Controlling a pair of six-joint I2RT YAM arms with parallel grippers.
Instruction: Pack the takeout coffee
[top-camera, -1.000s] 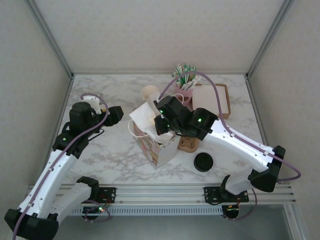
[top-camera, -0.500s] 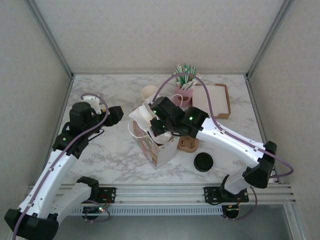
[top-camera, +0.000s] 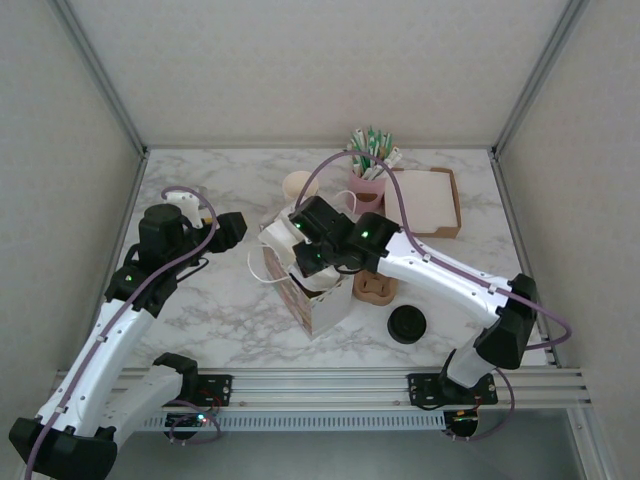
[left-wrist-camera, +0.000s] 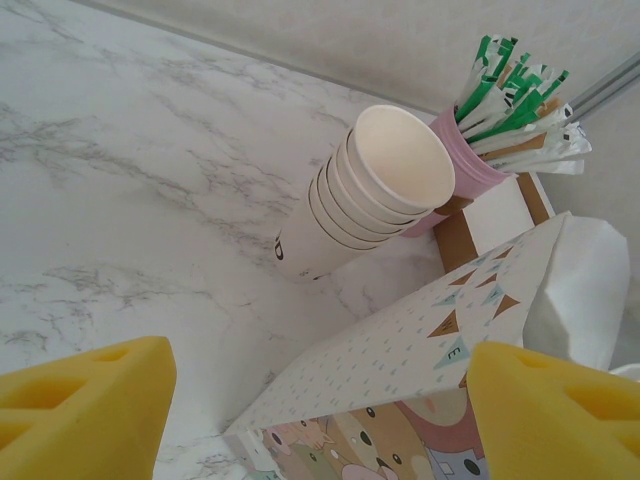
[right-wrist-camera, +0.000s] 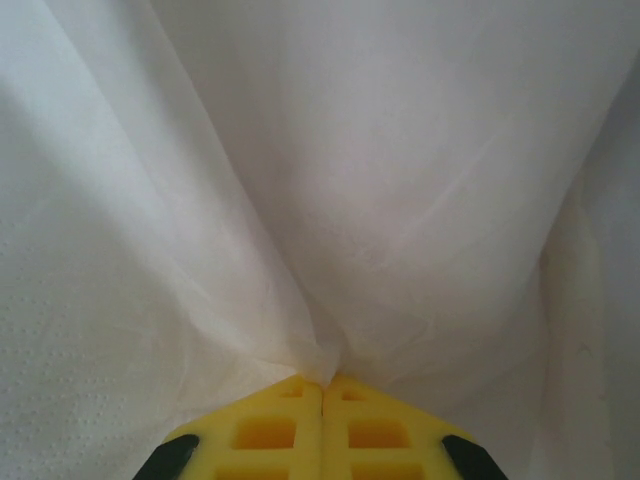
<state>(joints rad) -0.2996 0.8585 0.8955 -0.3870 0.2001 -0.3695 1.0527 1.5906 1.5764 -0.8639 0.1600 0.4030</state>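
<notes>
The takeout coffee is hidden from view. A patterned paper bag (top-camera: 328, 305) (left-wrist-camera: 400, 370) stands at the table's middle with its mouth up. My right gripper (top-camera: 300, 252) (right-wrist-camera: 322, 385) hangs over the bag's left rim, shut on a white paper napkin (top-camera: 277, 238) (right-wrist-camera: 320, 200) whose folds bunch at the fingertips. The napkin (left-wrist-camera: 585, 290) also peeks past the bag's far edge. My left gripper (top-camera: 236, 228) (left-wrist-camera: 320, 400) is open to the left of the bag, facing it, with nothing held between its yellow fingers (left-wrist-camera: 85, 400).
A stack of lidless cream cups (top-camera: 298, 185) (left-wrist-camera: 370, 190) stands behind the bag. A pink cup of stirrers (top-camera: 368, 175) (left-wrist-camera: 510, 110) and a brown napkin tray (top-camera: 425, 200) stand at the back right. A brown carrier (top-camera: 377, 290) and a loose black lid (top-camera: 407, 324) sit right of the bag.
My right arm has carried the napkin leftward across the bag's mouth, and the bag's handle has shifted left with it. The left arm has stayed still.
</notes>
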